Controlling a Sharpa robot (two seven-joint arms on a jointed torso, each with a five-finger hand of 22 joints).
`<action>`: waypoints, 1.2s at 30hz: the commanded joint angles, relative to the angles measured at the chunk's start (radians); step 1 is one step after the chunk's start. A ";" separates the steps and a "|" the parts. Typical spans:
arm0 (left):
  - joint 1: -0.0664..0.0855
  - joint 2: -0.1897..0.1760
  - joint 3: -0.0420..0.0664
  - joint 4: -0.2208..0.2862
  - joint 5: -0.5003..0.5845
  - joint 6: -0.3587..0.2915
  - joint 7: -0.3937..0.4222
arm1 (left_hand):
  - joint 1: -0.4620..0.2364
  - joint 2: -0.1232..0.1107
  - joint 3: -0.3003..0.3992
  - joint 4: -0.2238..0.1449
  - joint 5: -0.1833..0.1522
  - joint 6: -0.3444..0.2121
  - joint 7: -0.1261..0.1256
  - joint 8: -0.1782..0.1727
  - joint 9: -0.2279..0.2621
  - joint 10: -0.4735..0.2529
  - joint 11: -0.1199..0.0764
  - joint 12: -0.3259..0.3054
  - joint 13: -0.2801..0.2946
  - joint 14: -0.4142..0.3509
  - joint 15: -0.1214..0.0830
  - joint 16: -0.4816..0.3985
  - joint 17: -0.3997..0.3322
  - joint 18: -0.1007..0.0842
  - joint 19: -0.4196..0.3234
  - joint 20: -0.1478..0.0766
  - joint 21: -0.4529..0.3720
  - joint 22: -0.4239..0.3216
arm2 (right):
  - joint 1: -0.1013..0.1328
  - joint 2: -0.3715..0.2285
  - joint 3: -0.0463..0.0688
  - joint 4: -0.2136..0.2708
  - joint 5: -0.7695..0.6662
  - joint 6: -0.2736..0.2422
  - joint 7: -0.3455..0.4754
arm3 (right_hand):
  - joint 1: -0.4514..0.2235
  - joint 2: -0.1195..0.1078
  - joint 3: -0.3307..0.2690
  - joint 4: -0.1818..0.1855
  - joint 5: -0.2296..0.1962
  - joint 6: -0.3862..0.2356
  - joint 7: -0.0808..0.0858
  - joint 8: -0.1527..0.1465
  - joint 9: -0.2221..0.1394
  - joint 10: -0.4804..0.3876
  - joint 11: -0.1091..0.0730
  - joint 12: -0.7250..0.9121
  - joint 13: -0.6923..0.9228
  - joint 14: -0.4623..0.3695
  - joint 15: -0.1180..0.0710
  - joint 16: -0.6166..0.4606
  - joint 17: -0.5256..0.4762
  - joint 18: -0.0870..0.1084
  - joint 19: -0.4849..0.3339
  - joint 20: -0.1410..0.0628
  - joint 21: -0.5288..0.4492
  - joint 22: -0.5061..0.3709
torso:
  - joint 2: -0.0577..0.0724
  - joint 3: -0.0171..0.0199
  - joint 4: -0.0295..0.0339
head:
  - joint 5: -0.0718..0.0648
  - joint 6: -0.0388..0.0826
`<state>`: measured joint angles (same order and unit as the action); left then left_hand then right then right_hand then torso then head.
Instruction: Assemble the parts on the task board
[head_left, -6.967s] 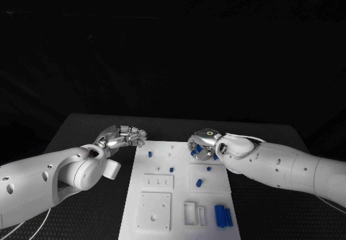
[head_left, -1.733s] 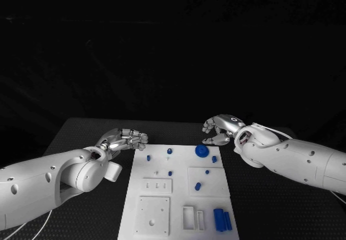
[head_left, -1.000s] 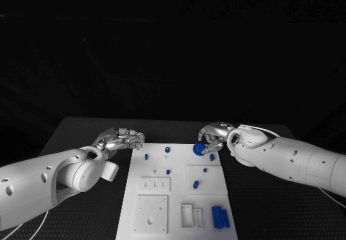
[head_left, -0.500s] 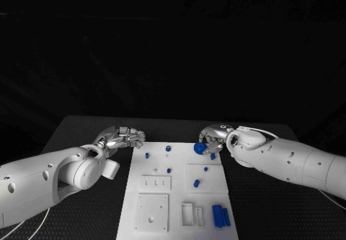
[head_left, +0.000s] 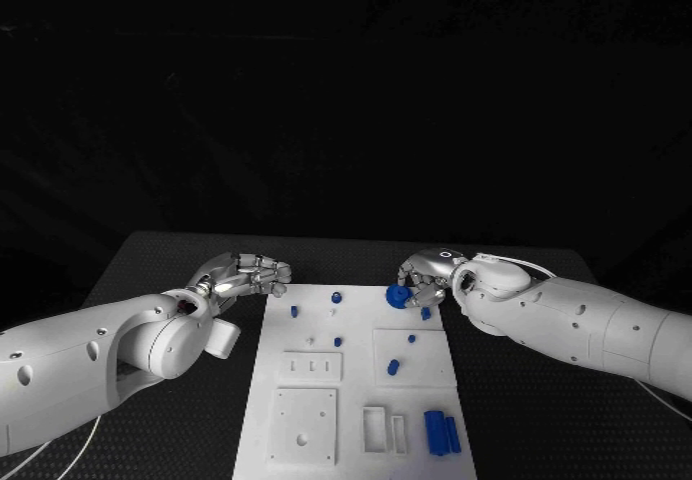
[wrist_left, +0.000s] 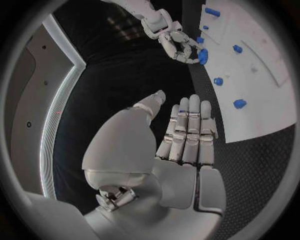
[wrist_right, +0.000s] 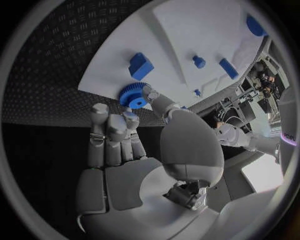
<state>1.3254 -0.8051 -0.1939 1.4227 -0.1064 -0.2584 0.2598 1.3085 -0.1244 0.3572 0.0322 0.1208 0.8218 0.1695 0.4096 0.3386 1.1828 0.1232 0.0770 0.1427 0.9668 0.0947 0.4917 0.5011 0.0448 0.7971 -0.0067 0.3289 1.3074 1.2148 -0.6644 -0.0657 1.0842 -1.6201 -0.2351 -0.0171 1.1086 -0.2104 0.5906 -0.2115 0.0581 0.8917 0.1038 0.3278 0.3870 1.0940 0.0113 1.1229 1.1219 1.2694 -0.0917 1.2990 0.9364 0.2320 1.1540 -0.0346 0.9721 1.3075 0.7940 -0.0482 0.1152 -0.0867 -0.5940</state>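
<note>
The white task board (head_left: 361, 345) lies lengthwise in the middle of the table. At its far right corner my right hand (head_left: 428, 275) pinches a blue gear (head_left: 397, 296) between thumb and fingertips, just over the board. The right wrist view shows the gear (wrist_right: 133, 96) at the thumb tip, over the board's (wrist_right: 187, 30) edge. My left hand (head_left: 245, 275) hovers off the board's far left corner with fingers curled and nothing in them. In the left wrist view, my right hand (wrist_left: 178, 42) and the gear (wrist_left: 203, 56) are seen across the board (wrist_left: 262, 90).
Small blue pegs (head_left: 335, 297) stand at the board's far end and middle (head_left: 392, 367). Blue bars (head_left: 440, 432) lie at its near right, beside white slotted frames (head_left: 387, 428). A blue block (wrist_right: 140, 65) sits close to the gear. Dark textured table surrounds the board.
Since 1.7 s ago my right hand has come down onto the gear lying on the board and taken hold of it. Over the last second it barely moves. My left hand stays put.
</note>
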 joint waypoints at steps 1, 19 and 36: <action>0.001 0.001 0.001 0.002 -0.004 0.014 0.004 | -0.013 -0.001 0.000 -0.008 -0.001 0.009 0.001 -0.003 0.002 0.000 0.004 -0.004 0.001 0.004 0.002 -0.007 0.001 0.008 -0.001 0.004 -0.005 0.016 | -0.002 0.002 -0.001 0.000 -0.009 0.024 0.000 | -0.004 0.003 0.013 0.007 -0.004 0.041 0.024 0.004 0.000 -0.024 0.004 0.006 -0.002 0.008 0.000 -0.006 0.004 0.030 0.001 -0.004 0.005 0.019 | 0.000 -0.0004 -0.0002 | -0.001 -0.003; 0.001 0.002 0.001 0.000 0.002 0.024 0.000 | -0.027 -0.001 0.002 -0.008 -0.002 0.007 0.002 -0.007 0.004 -0.005 0.006 -0.008 0.001 0.003 0.003 -0.011 0.004 0.008 -0.003 0.004 -0.007 0.015 | -0.001 0.002 -0.002 0.008 0.025 0.051 -0.001 | -0.116 -0.011 -0.036 0.034 0.130 0.034 0.025 -0.002 0.000 -0.029 0.006 0.016 -0.012 0.013 0.001 -0.015 0.032 0.030 -0.006 -0.006 0.019 0.019 | -0.001 -0.0003 0.0007 | -0.003 -0.002; 0.001 0.002 0.001 -0.001 0.004 0.025 -0.002 | -0.035 -0.001 0.004 -0.009 -0.002 0.006 0.003 -0.010 0.005 -0.008 0.007 -0.009 0.001 0.003 0.003 -0.013 0.006 0.008 -0.003 0.004 -0.007 0.016 | -0.019 0.033 -0.012 -0.007 -0.029 0.027 -0.018 | -0.090 -0.003 0.012 0.034 0.027 0.061 0.017 0.011 0.005 -0.022 -0.002 0.023 -0.020 0.018 -0.006 -0.019 0.050 0.030 0.000 -0.012 0.024 0.017 | -0.001 0.0014 0.0001 | 0.003 -0.003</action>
<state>1.3254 -0.8047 -0.1939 1.4209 -0.1047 -0.2499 0.2544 1.2827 -0.1250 0.3595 0.0299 0.1208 0.8219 0.1695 0.4029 0.3426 1.1790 0.1269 0.0732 0.1423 0.9668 0.0947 0.4839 0.5062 0.0446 0.7971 -0.0067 0.3249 1.3080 1.2126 -0.6351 -0.0691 1.0786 -1.6137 -0.2277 -0.0245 1.0112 -0.2132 0.5967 -0.1782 0.0881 0.8930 0.1025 0.3362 0.3947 1.0936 0.0109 1.1424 1.1023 1.2829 -0.0979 1.2834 0.9852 0.2312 1.1523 -0.0401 0.9910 1.3074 0.7932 -0.0484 0.1156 -0.0873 -0.5966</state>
